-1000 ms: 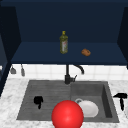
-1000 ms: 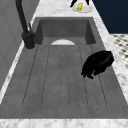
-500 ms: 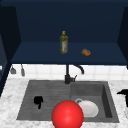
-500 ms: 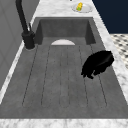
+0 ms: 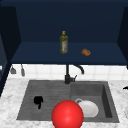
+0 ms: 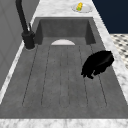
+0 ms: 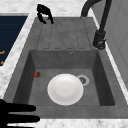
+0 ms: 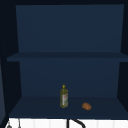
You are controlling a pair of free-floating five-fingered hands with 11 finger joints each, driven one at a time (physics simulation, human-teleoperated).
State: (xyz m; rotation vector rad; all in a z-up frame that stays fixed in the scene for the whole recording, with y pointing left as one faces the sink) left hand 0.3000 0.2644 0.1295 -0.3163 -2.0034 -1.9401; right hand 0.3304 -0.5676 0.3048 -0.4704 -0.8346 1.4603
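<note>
Draining board: we are hovering our left hand just above it, fingers curled, gripping nothing, keeping it clear of the ribs.

Kitchen: sink w/ faucet, marble counter, oil bottle on shelf

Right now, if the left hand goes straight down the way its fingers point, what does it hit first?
The left hand hangs over the drainboard, fingers curled downward. Straight down it would likely meet the ribbed drainboard first; nothing lies between them in the left side view, though the gap is hard to judge.
</note>
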